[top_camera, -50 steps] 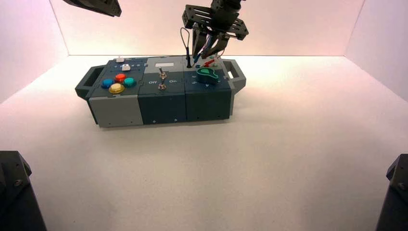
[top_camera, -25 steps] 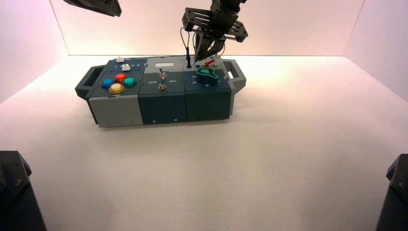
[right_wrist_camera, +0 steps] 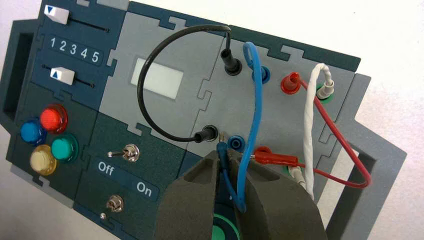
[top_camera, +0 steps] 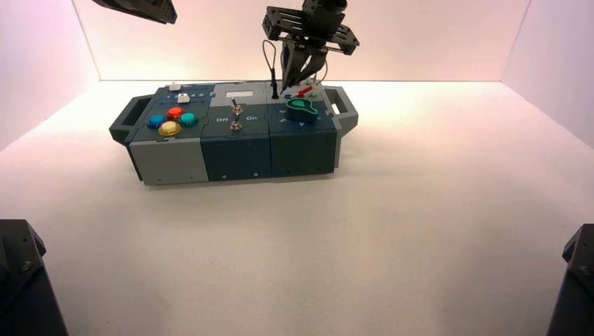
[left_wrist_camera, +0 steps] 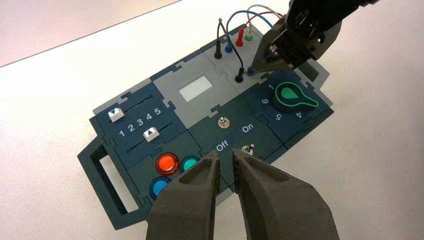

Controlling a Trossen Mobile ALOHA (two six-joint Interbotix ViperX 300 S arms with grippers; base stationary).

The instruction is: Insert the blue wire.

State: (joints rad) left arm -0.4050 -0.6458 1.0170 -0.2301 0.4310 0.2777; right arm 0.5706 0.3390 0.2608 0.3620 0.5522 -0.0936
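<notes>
1 blue plug of the blue wire sat pinched in the right arm's fingers, low over the box, towards its right edge. The wire's other end stood near the far edge. Its pin pointed roughly at that edge, while the free blue socket lay just beside, on the right-edge side; I reckoned it needed a small shift that way. The left arm's fingers waited partly open, farther off, past the left edge.
</notes>
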